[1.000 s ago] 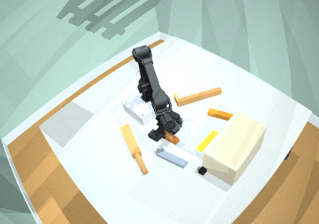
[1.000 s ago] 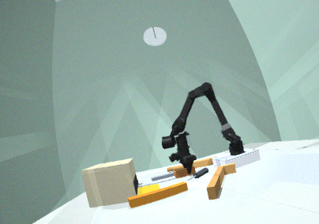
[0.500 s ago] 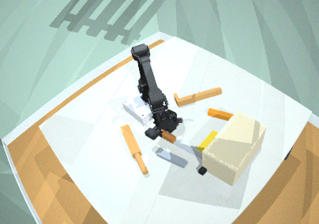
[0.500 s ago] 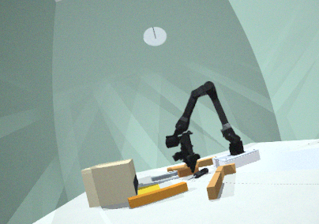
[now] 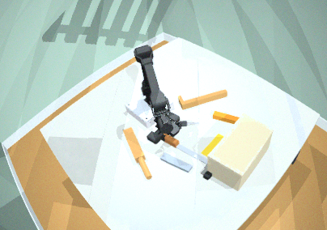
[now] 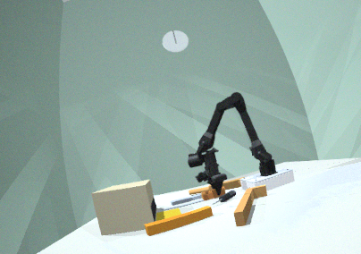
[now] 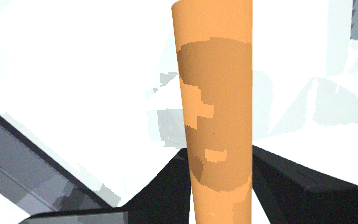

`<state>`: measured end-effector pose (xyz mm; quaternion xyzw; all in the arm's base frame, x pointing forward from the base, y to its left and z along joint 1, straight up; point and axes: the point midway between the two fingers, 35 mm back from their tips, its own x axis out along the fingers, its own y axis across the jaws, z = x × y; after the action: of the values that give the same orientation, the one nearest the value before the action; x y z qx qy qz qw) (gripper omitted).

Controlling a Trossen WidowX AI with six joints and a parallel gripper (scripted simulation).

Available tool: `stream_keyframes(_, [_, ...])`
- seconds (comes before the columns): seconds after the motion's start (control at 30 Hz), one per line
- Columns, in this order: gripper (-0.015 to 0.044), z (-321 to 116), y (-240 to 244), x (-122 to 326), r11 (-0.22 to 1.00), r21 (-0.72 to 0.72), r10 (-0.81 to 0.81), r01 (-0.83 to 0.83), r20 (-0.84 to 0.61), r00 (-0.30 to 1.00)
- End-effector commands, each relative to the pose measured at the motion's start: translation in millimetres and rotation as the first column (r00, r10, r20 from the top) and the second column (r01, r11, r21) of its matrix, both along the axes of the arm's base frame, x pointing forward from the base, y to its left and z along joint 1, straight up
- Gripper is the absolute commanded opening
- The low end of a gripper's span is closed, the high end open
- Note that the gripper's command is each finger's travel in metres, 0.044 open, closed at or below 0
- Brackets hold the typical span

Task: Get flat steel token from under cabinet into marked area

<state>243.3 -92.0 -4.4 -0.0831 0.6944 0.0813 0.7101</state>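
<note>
The beige cabinet (image 5: 239, 147) (image 6: 124, 207) stands at the right in the top view. My gripper (image 5: 166, 135) (image 6: 218, 190) (image 7: 214, 152) is shut on the orange-brown handle (image 5: 171, 141) (image 6: 209, 195) (image 7: 215, 100) of a tool, low over the table. The tool's thin metal blade (image 5: 191, 153) runs from the handle towards the cabinet's lower front edge; whether its tip is underneath cannot be told. The steel token cannot be made out. The marked area's outline is not clear in the glare.
A yellow strip (image 5: 213, 145) (image 6: 169, 214) and an orange bar (image 5: 225, 117) (image 6: 179, 221) lie near the cabinet. A grey metal bar (image 5: 176, 162), a black block (image 5: 207, 175), a wooden paddle-like tool (image 5: 134, 146), a black-handled tool (image 5: 183, 123) and an L-shaped wooden piece (image 5: 204, 99) (image 6: 245, 207) lie around.
</note>
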Motion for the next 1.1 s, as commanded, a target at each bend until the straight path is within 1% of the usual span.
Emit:
stream_keyframes(0.0, [0.0, 1.9, -4.8, 0.5, 1.0, -0.004, -0.001, 0.001, 0.003, 1.0])
stream_keyframes(0.07, [0.0, 2.2, -5.6, 0.3, 1.0, -0.004, 0.0, 0.0, 0.003, 1.0])
stream_keyframes(0.3, [0.0184, 0.7, -3.6, -1.2, 1.0, -0.001, 0.001, -0.001, -0.002, 1.0])
stream_keyframes(0.33, [0.02, 0.7, -3.6, -1.2, 1.0, -0.001, 0.001, -0.001, -0.002, 1.0])
stream_keyframes(0.4, [0.02, 0.9, -3.6, -1.0, 1.0, -0.001, 0.001, -0.001, -0.001, 1.0])
stream_keyframes(0.5, [0.027, 0.8, -3.6, -1.2, 1.0, -0.003, 0.001, -0.001, 0.002, 1.0])
stream_keyframes(1.07, [0.027, -3.4, -4.1, -5.5, 1.0, -0.004, 0.002, -0.002, 0.002, 1.0])
